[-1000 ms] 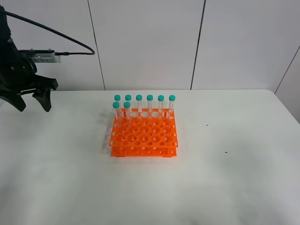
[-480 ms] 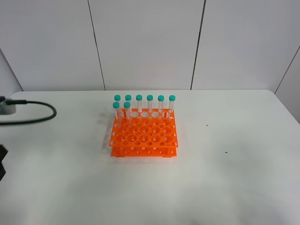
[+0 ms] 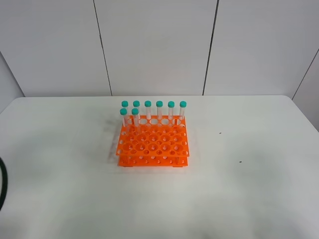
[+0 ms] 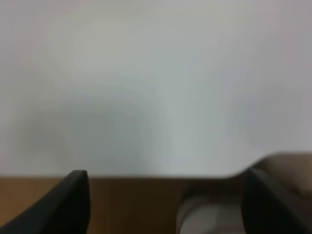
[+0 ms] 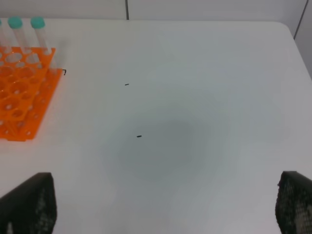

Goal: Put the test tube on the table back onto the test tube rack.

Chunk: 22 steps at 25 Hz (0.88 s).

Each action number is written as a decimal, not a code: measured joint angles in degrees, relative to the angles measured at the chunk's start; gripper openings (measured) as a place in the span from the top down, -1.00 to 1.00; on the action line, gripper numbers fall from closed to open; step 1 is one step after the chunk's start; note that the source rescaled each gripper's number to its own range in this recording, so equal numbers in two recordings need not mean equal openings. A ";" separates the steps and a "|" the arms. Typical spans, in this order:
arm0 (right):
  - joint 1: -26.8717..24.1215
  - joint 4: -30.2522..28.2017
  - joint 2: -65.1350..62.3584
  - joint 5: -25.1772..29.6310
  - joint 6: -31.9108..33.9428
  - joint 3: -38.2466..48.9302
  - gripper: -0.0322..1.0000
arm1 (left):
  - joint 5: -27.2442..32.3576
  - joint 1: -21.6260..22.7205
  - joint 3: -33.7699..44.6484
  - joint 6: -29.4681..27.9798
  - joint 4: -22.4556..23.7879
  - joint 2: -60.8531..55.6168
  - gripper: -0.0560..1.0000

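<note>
from high up i see the test tube rack (image 3: 153, 142) whole on the table (image 3: 249, 189), eight teal-capped tubes (image 3: 159, 110) upright along its far side, none lying on the table; neither of my grippers shows there, only a dark cable (image 3: 2, 184) at the edge, well left of the rack. my right gripper (image 5: 165, 204) stands wide and empty, right of the rack's corner, near small dark specks (image 5: 139, 136). my left gripper (image 4: 165, 200) also gapes wide, empty, over a blurred table edge.
</note>
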 joint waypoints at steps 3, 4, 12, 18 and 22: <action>0.00 0.00 0.00 0.00 0.00 0.00 -1.00 | -0.12 0.00 0.13 0.00 0.00 -5.79 -0.98; 0.00 0.00 0.00 0.00 0.00 0.00 -1.00 | -0.12 0.00 0.18 0.00 0.00 -7.42 -0.98; 0.00 0.00 0.00 0.00 0.00 0.00 -1.00 | -0.12 0.00 0.18 0.00 0.00 -19.23 -0.98; 0.00 0.00 0.00 0.00 0.00 0.00 -1.00 | 0.04 0.00 0.18 0.00 0.00 -27.08 -0.98; 0.00 0.00 0.00 0.00 0.00 0.00 -1.00 | 0.04 0.00 0.18 0.00 0.00 -27.20 -0.98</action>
